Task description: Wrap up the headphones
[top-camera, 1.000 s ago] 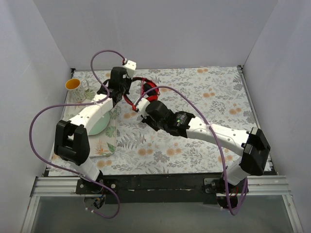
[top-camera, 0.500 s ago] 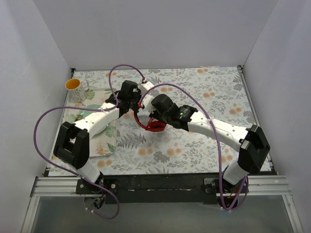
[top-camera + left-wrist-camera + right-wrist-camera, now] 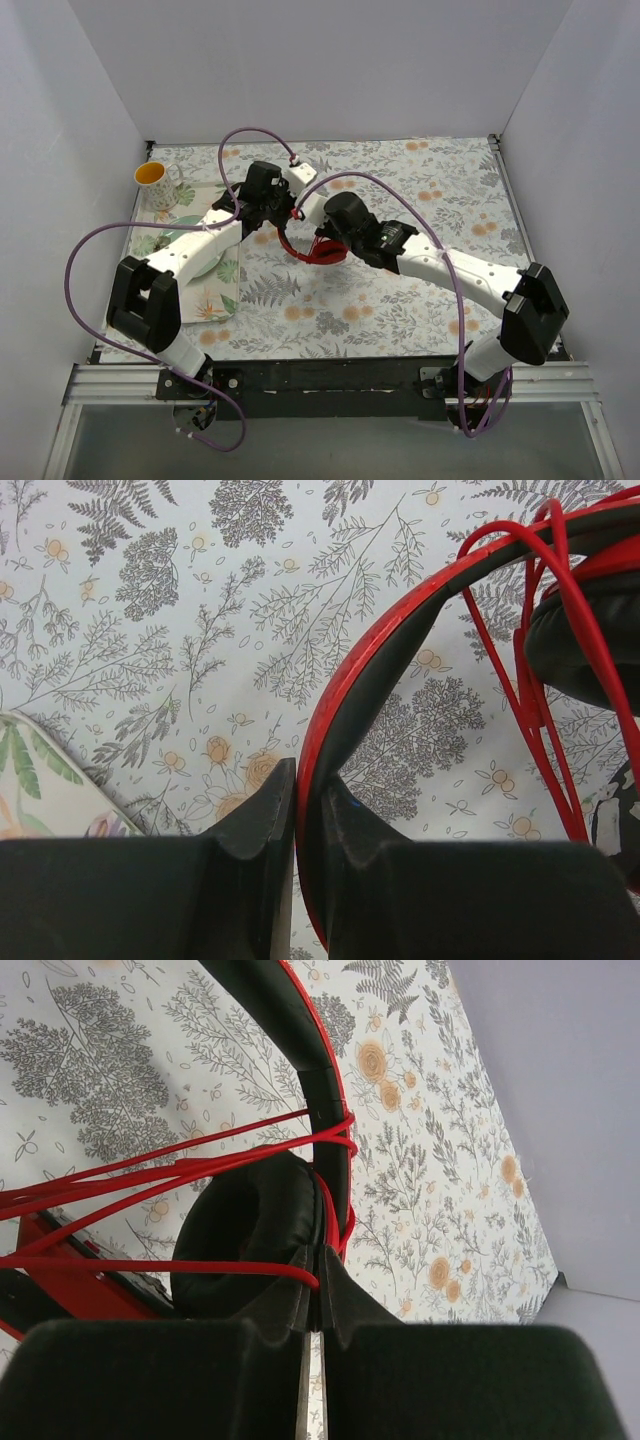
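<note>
The red headphones (image 3: 316, 250) hang over the middle of the floral table, held between both grippers. My left gripper (image 3: 283, 214) is shut on the red headband with its black inner lining (image 3: 400, 630); the band runs between the fingertips (image 3: 308, 800). My right gripper (image 3: 322, 226) is shut on the thin red cable (image 3: 150, 1175) right beside a black ear pad (image 3: 250, 1230); its fingertips meet around the cable (image 3: 318, 1260). Several turns of cable cross the headband (image 3: 318, 1060) and the ear pad. Cable strands (image 3: 540, 680) also run beside an ear pad (image 3: 585, 650) in the left wrist view.
A yellow mug (image 3: 152, 177) stands at the back left. A pale green plate (image 3: 212, 262) lies on a floral mat (image 3: 212, 305) under the left arm. Purple robot cables (image 3: 95, 240) loop above both arms. White walls enclose the table on three sides.
Both grippers kept the headphones over the middle of the table. The right wrist has swung back beside the left gripper, drawing the cable with it.
</note>
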### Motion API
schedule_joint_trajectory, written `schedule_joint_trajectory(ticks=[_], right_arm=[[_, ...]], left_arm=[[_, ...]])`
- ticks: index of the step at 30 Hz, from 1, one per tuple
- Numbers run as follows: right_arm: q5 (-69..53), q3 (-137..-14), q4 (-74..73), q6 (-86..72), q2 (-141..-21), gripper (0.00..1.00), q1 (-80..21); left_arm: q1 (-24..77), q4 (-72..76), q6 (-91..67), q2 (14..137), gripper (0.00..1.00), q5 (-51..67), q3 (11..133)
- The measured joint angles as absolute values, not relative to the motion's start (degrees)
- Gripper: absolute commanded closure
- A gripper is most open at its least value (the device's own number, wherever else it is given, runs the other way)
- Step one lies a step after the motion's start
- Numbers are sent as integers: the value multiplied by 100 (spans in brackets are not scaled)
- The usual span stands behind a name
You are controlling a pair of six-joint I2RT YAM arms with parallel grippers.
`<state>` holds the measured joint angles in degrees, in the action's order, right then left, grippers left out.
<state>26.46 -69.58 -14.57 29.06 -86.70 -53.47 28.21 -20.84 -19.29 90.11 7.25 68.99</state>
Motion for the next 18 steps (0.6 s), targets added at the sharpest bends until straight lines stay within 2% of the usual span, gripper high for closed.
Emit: schedule_joint_trajectory(ticks=[4,9,12,18], right_arm=[[2694,-7220,-1673,2880,-8866,94,-5358],[3417,-7811,-2016,3068,-9345,94,-5555],[3505,-7813,-2051,3208,-9391,90,-5572],[3138,-7472,-1675,3371,-9174,75,-5527]], left_arm=[[2838,-2228,-2038,9011,100,591,6993],[2847,-2248,-2036,9015,100,408,7126],[2853,-2283,-2036,9015,100,460,7131],[2864,-2405,-2034,9015,100,799,7131]])
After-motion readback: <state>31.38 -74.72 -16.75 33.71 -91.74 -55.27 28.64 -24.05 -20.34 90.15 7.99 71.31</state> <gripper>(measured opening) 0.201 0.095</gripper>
